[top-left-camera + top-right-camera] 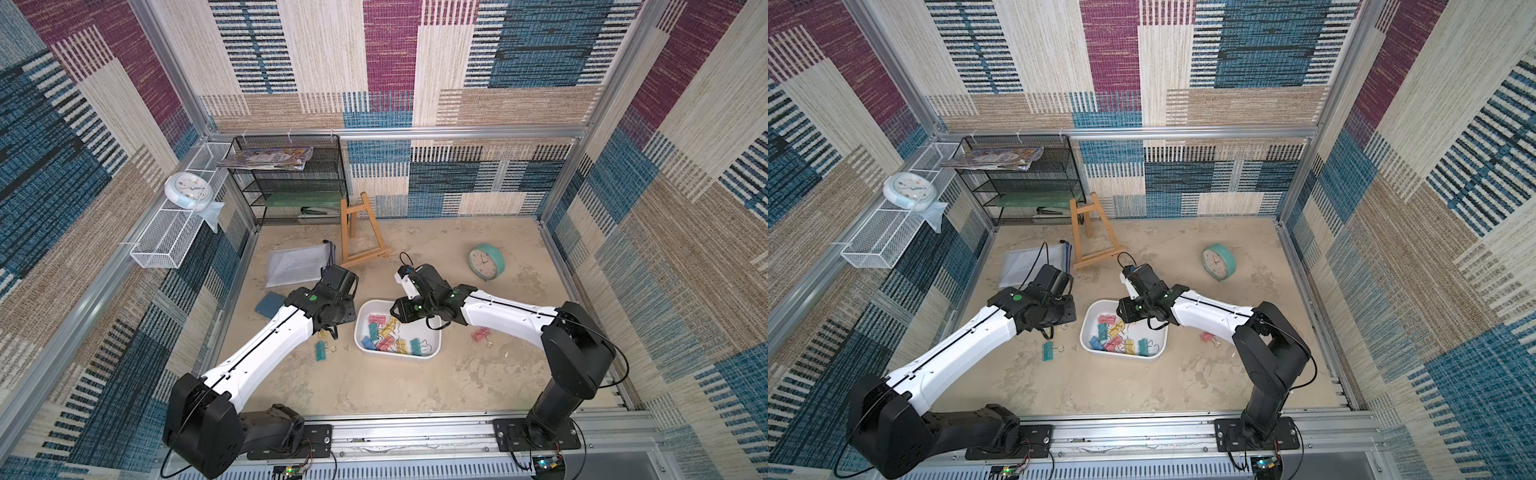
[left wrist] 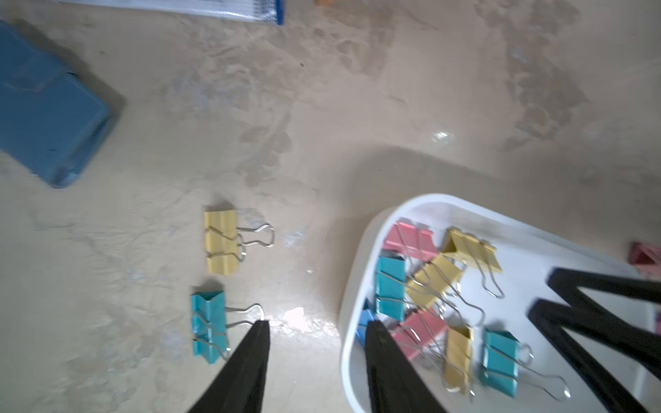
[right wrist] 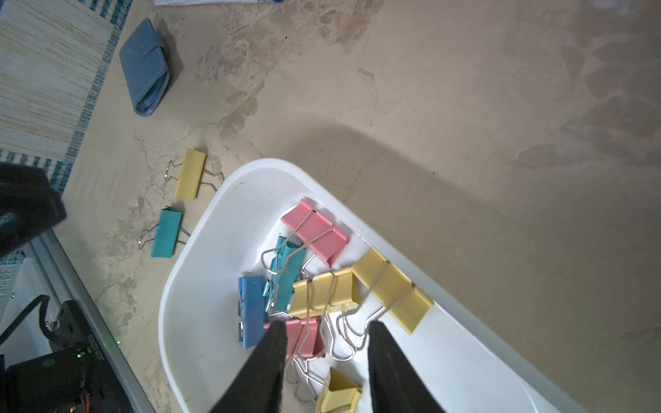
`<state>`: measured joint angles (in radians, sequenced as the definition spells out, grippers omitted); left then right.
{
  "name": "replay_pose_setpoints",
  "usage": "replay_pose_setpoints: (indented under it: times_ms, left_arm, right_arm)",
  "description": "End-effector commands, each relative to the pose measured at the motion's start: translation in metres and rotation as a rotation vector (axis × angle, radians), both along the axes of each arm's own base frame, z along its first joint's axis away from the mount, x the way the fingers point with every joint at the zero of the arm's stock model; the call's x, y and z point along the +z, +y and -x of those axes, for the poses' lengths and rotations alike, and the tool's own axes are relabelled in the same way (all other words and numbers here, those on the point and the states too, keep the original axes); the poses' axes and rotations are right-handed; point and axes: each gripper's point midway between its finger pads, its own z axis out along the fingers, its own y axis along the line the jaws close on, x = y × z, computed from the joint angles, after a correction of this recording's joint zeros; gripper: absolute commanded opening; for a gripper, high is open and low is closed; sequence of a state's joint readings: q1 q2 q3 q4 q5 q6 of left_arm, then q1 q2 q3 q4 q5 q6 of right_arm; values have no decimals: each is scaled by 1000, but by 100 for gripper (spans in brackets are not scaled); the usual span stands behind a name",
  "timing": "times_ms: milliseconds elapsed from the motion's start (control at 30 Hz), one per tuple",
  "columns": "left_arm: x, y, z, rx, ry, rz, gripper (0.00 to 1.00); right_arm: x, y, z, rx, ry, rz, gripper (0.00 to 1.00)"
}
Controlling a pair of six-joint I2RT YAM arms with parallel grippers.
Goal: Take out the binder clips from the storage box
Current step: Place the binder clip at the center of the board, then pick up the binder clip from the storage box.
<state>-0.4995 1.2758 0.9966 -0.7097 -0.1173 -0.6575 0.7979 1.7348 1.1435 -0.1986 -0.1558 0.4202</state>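
Observation:
The storage box (image 1: pixel 395 356) (image 1: pixel 1121 356), a shallow white tub, sits mid-table with several pastel binder clips (image 1: pixel 386 336) (image 3: pixel 322 293) heaped inside. My right gripper (image 3: pixel 327 327) hangs over that heap, open, its jaws either side of a pink clip (image 3: pixel 304 338) and some wire handles. My left gripper (image 2: pixel 318 323) is open and empty above bare table just left of the box rim (image 2: pixel 348 311). Beside it a yellow clip (image 2: pixel 221 242) (image 3: pixel 190 173) and a teal clip (image 2: pixel 209 323) (image 1: pixel 321 350) lie on the table. Another pink clip (image 1: pixel 481 335) lies to the right of the box.
A dark-blue pad (image 1: pixel 270 304) (image 2: pixel 46 118) lies left of the left wrist. Behind are a document pouch (image 1: pixel 295 266), a wooden easel (image 1: pixel 359 237), a black mesh rack (image 1: pixel 291 178) and a teal clock (image 1: pixel 485 262). A white wire basket (image 1: pixel 166 245) hangs on the left wall.

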Motion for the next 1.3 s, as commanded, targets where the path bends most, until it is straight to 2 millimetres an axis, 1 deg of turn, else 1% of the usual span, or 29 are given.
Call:
replay_pose_setpoints:
  times_ms: [0, 100, 167, 233, 400, 567, 633, 733, 833, 933, 1100, 1167, 1267]
  left_arm:
    - [10, -38, -2, -46, -51, 163, 48]
    - [3, -43, 4, -29, -62, 158, 47]
    - [-3, -38, 6, 3, -56, 144, 46]
    - [-8, -33, 8, 29, -53, 132, 46]
    - [-8, -24, 12, 44, -60, 105, 46]
    - [-7, -22, 12, 43, -64, 92, 46]
    - [-8, -22, 12, 41, -61, 90, 46]
    - [-10, -23, 12, 38, -54, 87, 46]
    - [-10, -24, 11, 37, -53, 88, 46]
    - [-9, -23, 11, 37, -54, 88, 46]
    - [-9, -24, 11, 35, -53, 87, 46]
    - [-8, -24, 11, 35, -54, 89, 46]
    - [-7, -24, 12, 33, -56, 94, 46]
  right_arm:
    - [-11, -7, 0, 60, -28, 93, 40]
    - [-15, -4, 0, 104, -32, 114, 40]
    - [-17, 2, 2, 143, -29, 113, 40]
    - [-22, 2, 0, 150, -33, 144, 40]
    - [-35, 0, -4, 170, -35, 229, 38]
    - [-44, -5, -4, 183, -43, 300, 34]
    - [-40, -6, -5, 179, -72, 307, 34]
    - [-32, -1, 1, 215, -82, 269, 37]
    - [-31, 3, 7, 248, -73, 258, 40]
    - [-33, 4, 11, 269, -67, 264, 40]
    - [-40, -5, 8, 255, -80, 325, 37]
    - [-43, -8, 6, 258, -88, 355, 33]
    - [-42, -10, 3, 253, -105, 383, 30]
